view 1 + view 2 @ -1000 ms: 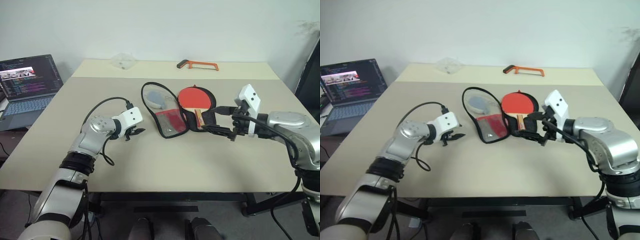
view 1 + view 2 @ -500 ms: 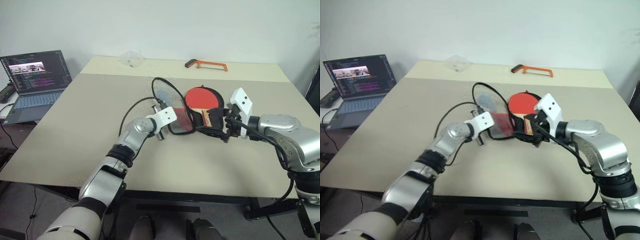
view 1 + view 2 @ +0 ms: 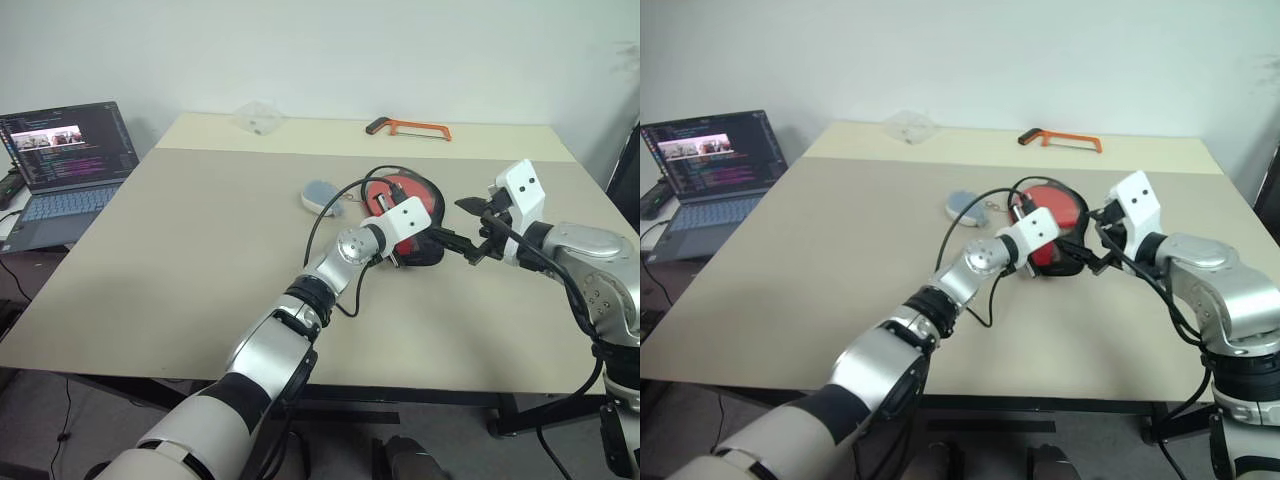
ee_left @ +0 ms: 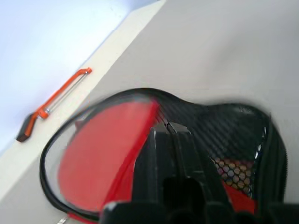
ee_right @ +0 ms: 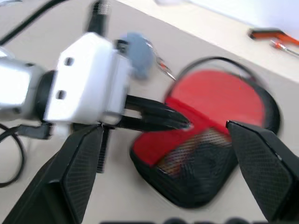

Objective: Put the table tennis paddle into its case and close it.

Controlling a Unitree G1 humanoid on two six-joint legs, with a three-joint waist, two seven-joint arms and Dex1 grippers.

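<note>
Left hand (image 5: 180, 122) apparently pinching case (image 5: 205, 165) flap.

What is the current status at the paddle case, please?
Left gripper shut on the case flap, over the paddle. Right gripper open, beside the case. Case not zipped. Nothing in the way; grey pouch lies apart.

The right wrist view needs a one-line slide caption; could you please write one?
Left gripper, shut on the case flap, folds it over the table tennis paddle between the open right gripper's fingers.
</note>
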